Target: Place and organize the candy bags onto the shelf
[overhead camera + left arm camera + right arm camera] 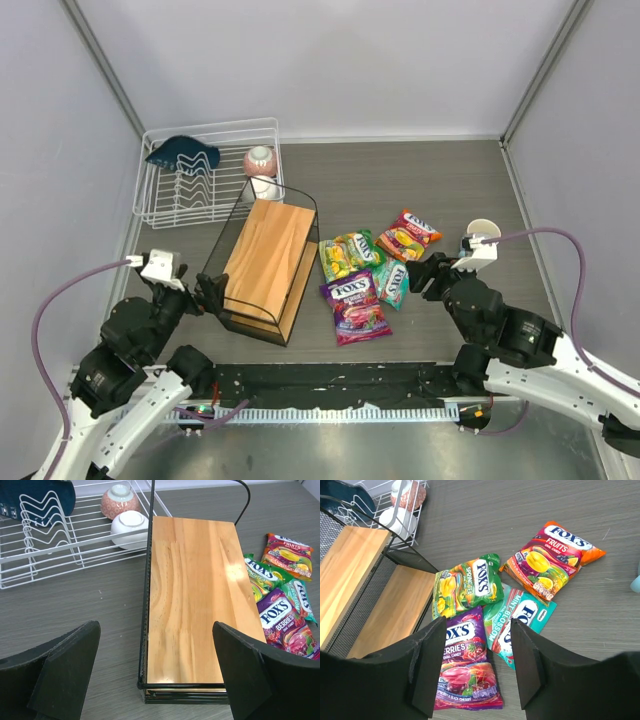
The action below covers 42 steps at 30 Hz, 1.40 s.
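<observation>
The shelf [268,258] stands left of centre, a black wire frame with wooden boards; its top board [192,595] takes up the middle of the left wrist view. Four candy bags lie right of it: purple [355,305], yellow-green [347,253], teal [393,281] and orange-red [408,235]. In the right wrist view they are purple [465,667], yellow-green [465,584], teal [520,622] and orange-red [550,557]. My left gripper [212,293] is open at the shelf's near-left end. My right gripper [420,276] is open and empty, just right of the teal bag, above the purple bag in its own view [475,665].
A white wire dish rack [205,175] stands at the back left with a dark blue cloth [182,155]. Two bowls, pink [259,160] and white [264,187], lie at its right end. A small white cup [482,230] stands at the right.
</observation>
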### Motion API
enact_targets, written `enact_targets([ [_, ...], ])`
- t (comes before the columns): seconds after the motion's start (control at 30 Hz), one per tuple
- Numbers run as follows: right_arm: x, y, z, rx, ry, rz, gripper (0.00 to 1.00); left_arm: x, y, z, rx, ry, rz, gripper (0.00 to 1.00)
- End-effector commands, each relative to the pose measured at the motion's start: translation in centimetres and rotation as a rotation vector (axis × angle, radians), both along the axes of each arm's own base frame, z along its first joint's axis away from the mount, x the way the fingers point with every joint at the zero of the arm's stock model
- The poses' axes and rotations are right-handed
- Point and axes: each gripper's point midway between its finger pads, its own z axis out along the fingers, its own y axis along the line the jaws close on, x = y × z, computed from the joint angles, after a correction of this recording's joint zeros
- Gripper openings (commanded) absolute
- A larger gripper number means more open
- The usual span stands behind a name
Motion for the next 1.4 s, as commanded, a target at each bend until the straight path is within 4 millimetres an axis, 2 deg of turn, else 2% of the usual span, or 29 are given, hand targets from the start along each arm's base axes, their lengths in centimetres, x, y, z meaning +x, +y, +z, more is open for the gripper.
enact_targets([
  [0.0, 0.5, 0.0, 1.1, 0.031, -0.029, -0.029, 0.61, 0.1, 0.4, 1.9, -0.035, -0.07, 0.017, 1.0],
  [0.3, 0.4, -0.3, 1.4, 0.046, -0.041, -0.034, 0.63, 0.0, 0.1, 1.5, -0.04, -0.061, 0.004, 1.0],
  [0.37, 0.4, -0.4, 1.4, 0.047, -0.044, -0.031, 0.72, 0.0, 0.1, 1.5, -0.037, -0.06, 0.004, 1.0],
  [0.43, 0.3, -0.6, 1.6, 0.056, -0.05, -0.032, 0.74, 0.0, 0.1, 1.8, -0.04, -0.067, 0.003, 1.0],
  [0.47, 0.2, -0.6, 1.7, 0.062, -0.052, -0.032, 0.79, 0.0, 0.2, 2.0, -0.04, -0.072, 0.005, 1.0],
  [0.6, 0.0, -0.8, 1.6, 0.068, -0.052, -0.029, 0.84, 0.0, 0.1, 2.7, -0.037, -0.085, 0.0, 1.0],
  [0.7, -0.1, -1.0, 1.3, 0.068, -0.04, -0.032, 0.98, -0.1, -0.1, 3.3, -0.045, -0.099, -0.014, 1.0],
  [0.83, -0.1, -1.1, 0.6, 0.061, -0.015, -0.05, 0.99, -0.2, -0.5, 4.3, -0.055, -0.127, -0.04, 1.0],
  [0.97, 0.0, -0.4, -0.5, 0.033, 0.022, -0.04, 1.0, -0.3, -0.9, 5.6, -0.07, -0.154, -0.066, 1.0],
  [1.03, 0.1, 0.2, -1.6, 0.013, 0.059, -0.039, 1.0, -0.3, -1.1, 6.2, -0.077, -0.167, -0.075, 1.0],
  [1.17, 0.4, 1.3, -5.2, -0.027, 0.138, -0.056, 1.0, -0.2, -2.0, 7.4, -0.083, -0.185, -0.117, 1.0],
  [1.27, 0.8, 2.2, -7.4, -0.056, 0.18, -0.067, 1.0, 0.2, -2.7, 7.5, -0.079, -0.181, -0.14, 1.0],
  [1.37, 1.4, 3.6, -8.3, -0.065, 0.198, -0.056, 1.0, 0.4, -3.1, 7.3, -0.072, -0.177, -0.155, 1.0],
])
